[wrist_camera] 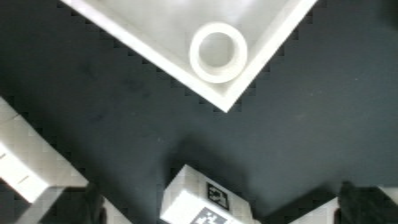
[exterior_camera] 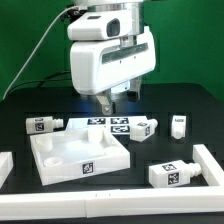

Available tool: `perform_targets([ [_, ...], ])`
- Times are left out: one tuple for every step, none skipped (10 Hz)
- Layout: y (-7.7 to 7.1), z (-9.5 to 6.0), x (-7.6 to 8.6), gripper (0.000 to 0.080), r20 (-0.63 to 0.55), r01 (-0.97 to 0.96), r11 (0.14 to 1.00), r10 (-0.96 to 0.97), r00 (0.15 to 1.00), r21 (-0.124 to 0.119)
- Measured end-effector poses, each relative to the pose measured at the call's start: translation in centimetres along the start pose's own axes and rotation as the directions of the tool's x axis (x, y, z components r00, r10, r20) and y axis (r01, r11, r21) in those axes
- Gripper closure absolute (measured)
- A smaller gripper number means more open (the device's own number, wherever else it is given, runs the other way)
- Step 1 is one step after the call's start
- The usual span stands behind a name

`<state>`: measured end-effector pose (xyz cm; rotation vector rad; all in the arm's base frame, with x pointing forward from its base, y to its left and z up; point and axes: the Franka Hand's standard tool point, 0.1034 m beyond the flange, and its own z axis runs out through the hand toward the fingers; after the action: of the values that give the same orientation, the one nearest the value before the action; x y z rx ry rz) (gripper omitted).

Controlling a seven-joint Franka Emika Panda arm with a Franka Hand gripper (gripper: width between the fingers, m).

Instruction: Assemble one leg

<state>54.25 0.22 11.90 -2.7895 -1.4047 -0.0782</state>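
My gripper (exterior_camera: pixel 107 103) hangs above the table to the right of the large white tray (exterior_camera: pixel 60 165), with its jaws wide apart. In the wrist view a leg (wrist_camera: pixel 210 195), a small white block with a black-and-white tag, lies below the gripper (wrist_camera: pixel 214 208) in the gap between the two dark fingers (wrist_camera: pixel 63 205). Neither finger touches it. The tray's corner with a round hole (wrist_camera: pixel 217 52) shows beyond it. Other legs lie on the black table at the exterior view's left (exterior_camera: pixel 42 124), middle (exterior_camera: pixel 143 127) and right.
The marker board (exterior_camera: pixel 100 122) lies flat behind the tray. White raised rails stand at the exterior view's right (exterior_camera: pixel 212 165) and left (exterior_camera: pixel 5 165). A white edge (wrist_camera: pixel 27 160) shows beside one finger in the wrist view.
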Motion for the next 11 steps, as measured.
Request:
perform_targets([
  [0.0, 0.0, 0.0, 0.015, 0.0, 0.0, 1.0, 0.0, 1.0, 0.0],
  [0.0, 0.0, 0.0, 0.015, 0.0, 0.0, 1.0, 0.0, 1.0, 0.0],
  [0.1, 0.2, -0.1, 0.015, -0.007, 0.044, 0.999, -0.044, 0.999, -0.012],
  [0.0, 1.2, -0.5, 0.015, -0.014, 0.098, 0.995, -0.099, 0.995, -0.028],
  [-0.4, 2.1, 0.1, 0.015, -0.008, 0.124, 0.992, -0.125, 0.992, -0.019],
  [-0.4, 2.9, 1.4, 0.015, -0.01, 0.149, 0.989, -0.15, 0.989, -0.017],
  [-0.4, 3.8, 3.2, 0.015, -0.013, 0.179, 0.984, -0.179, 0.984, -0.014],
  [-0.4, 4.7, 5.5, 0.015, -0.025, 0.207, 0.978, -0.207, 0.978, -0.008],
  [-0.4, 5.2, 6.5, 0.015, -0.033, 0.218, 0.976, -0.218, 0.975, -0.006],
  [-0.3, 5.1, 6.2, 0.015, -0.031, 0.211, 0.977, -0.211, 0.977, -0.007],
  [-0.2, 5.2, 6.1, 0.015, -0.031, 0.209, 0.978, -0.209, 0.977, -0.006],
])
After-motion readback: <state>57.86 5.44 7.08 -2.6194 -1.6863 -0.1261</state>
